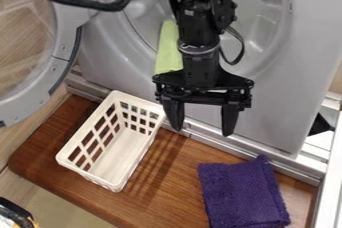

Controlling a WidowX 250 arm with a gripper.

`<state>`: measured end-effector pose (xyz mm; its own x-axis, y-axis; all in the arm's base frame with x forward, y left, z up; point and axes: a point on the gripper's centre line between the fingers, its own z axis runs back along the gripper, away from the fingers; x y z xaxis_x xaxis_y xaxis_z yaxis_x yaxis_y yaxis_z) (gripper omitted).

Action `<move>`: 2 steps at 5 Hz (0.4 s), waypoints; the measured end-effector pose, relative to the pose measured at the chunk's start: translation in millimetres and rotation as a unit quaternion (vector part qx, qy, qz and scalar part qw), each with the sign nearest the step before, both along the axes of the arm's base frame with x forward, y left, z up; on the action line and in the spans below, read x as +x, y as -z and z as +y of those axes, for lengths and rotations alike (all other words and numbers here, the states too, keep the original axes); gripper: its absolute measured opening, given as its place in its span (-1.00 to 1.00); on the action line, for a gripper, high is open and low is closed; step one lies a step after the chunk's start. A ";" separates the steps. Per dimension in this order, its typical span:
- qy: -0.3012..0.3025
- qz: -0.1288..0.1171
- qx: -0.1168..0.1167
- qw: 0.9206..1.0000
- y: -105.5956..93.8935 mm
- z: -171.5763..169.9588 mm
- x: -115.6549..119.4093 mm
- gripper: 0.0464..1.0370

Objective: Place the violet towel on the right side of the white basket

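Violet towel [242,194] is seen folded on wooden desk [167,187], lower in view than jaws and slightly right; jaws spread wide. White basket [100,180] is seen left of towel.

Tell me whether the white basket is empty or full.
Empty: the white basket's slatted floor shows bare, with nothing lying inside.

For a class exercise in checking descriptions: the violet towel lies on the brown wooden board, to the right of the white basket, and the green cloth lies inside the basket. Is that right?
Not quite: the camera view shows the green cloth at the grey machine's round opening, not inside the white basket. The rest stands.
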<state>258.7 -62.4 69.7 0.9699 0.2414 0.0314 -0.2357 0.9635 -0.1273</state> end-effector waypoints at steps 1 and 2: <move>-0.002 0.012 0.002 1.000 6.4 -0.1 -1.9 0.93; 0.021 0.014 0.025 0.999 20.3 -18.4 -2.8 0.93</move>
<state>255.8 -80.8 49.5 0.9799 0.1991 0.0145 -0.1976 0.9776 -0.0724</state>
